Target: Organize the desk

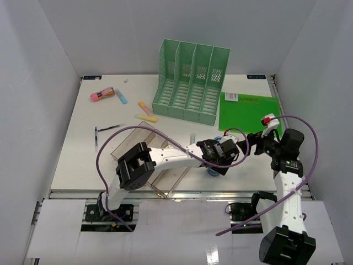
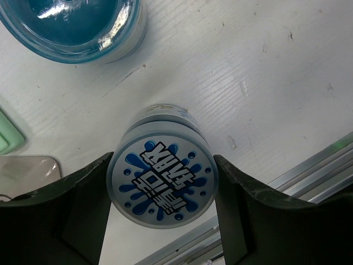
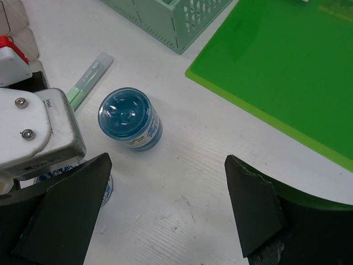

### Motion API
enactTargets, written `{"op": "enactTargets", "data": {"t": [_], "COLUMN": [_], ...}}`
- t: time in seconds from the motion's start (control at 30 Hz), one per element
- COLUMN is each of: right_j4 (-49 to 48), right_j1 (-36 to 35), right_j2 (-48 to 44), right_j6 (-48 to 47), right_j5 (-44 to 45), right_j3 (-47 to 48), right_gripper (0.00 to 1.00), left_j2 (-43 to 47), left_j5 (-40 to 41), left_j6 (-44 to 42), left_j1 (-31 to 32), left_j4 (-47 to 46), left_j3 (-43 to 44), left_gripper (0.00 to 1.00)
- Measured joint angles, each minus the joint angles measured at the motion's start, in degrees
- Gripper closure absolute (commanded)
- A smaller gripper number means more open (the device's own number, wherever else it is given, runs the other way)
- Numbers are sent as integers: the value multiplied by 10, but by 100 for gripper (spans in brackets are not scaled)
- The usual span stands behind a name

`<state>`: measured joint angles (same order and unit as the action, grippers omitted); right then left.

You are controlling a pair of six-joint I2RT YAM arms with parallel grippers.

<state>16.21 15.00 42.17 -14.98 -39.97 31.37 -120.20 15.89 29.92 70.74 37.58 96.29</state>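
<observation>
**My left gripper (image 1: pixel 214 161) grips a jar (image 2: pixel 161 179)**

From above, I see it reaching across the desk (image 1: pixel 77 160), which fills the walled space ahead of both arms; my right gripper (image 1: pixel 255 144) hangs beside a green folder (image 1: pixel 248 113). Left wrist: fingers (image 2: pixel 77 215) press both sides of the jar. Right wrist: jaws wide apart, empty, near a blue pot (image 3: pixel 129 118).

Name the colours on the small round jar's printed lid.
White, dark-edged lettering over blue splashes on the pale round lid; the left wrist view shows it best.
</observation>
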Motion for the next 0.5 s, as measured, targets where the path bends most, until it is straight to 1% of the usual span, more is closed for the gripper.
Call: {"op": "enactTargets", "data": {"t": [0.07,0.13,0.2,0.3,0.37,0.5], "right_j4": [0,0,0,0,0,0], "right_j1": [0,0,0,0,0,2], "right_j2": [-1,-2,-2,-3,-3,-7], "right_j6": [0,0,0,0,0,0], "right_j5": [-1,-3,-4,-5,-6,-8], "right_j3": [0,0,0,0,0,0], "right_gripper": [10,10,10,10,10,10], "left_j2": [0,0,2,12,33,122], "left_j5": [0,0,0,0,0,0], "left_j6": [1,1,1,1,4,11], "left_j1": [0,0,0,0,0,0], "left_j4": [1,2,5,10,9,25], "left_j3": [0,1,1,-4,-20,-60], "left_gripper": [71,80,86,92,94,95]}}
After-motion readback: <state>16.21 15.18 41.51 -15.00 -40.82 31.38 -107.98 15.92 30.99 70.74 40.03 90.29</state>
